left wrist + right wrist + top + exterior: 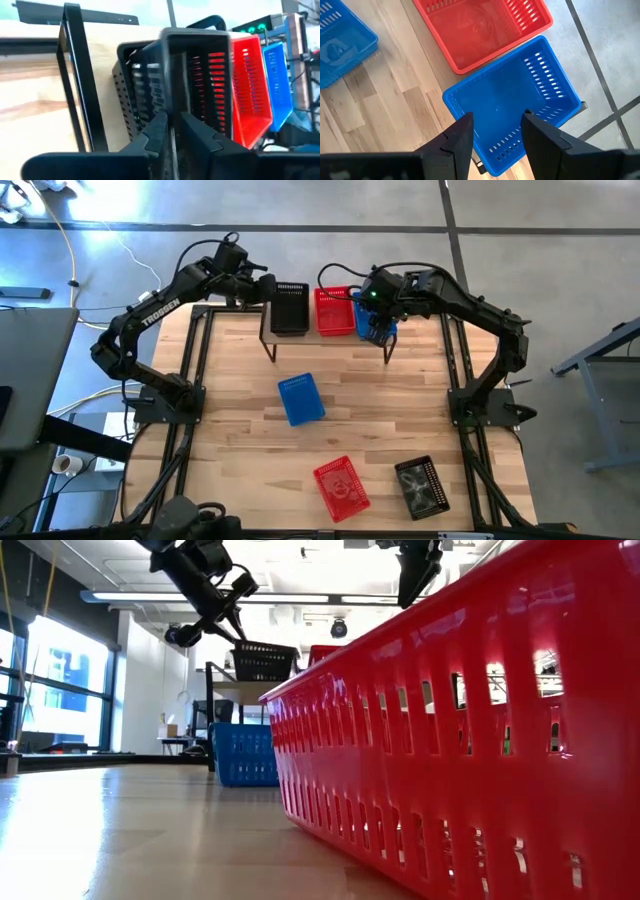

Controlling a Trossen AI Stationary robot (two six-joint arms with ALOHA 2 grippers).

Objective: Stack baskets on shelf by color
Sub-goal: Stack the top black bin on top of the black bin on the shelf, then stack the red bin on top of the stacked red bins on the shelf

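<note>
The shelf (330,337) stands at the table's far edge with black (290,308), red (335,310) and blue (377,327) baskets side by side on it. My left gripper (262,290) is at the black basket's (200,80) left far corner, shut on its wall. In the left wrist view a second black basket (127,85) shows under it. My right gripper (496,120) hangs open above the blue basket (515,95), fingertips over its inside. A blue basket (300,398), a red basket (342,485) and a black basket (422,485) lie on the table. My left gripper pinches the upper black basket's wall (172,90) between its two fingers (155,135), one inside and one outside. It comes slanting down from the table's left. In the low view the basket (265,660) sits slightly tilted on the shelf.
The black frame rails (200,370) run along the table's left and right sides. The red basket (450,740) at the near edge fills much of the low view. Bare tabletop (240,450) lies between the shelf and the loose baskets.
</note>
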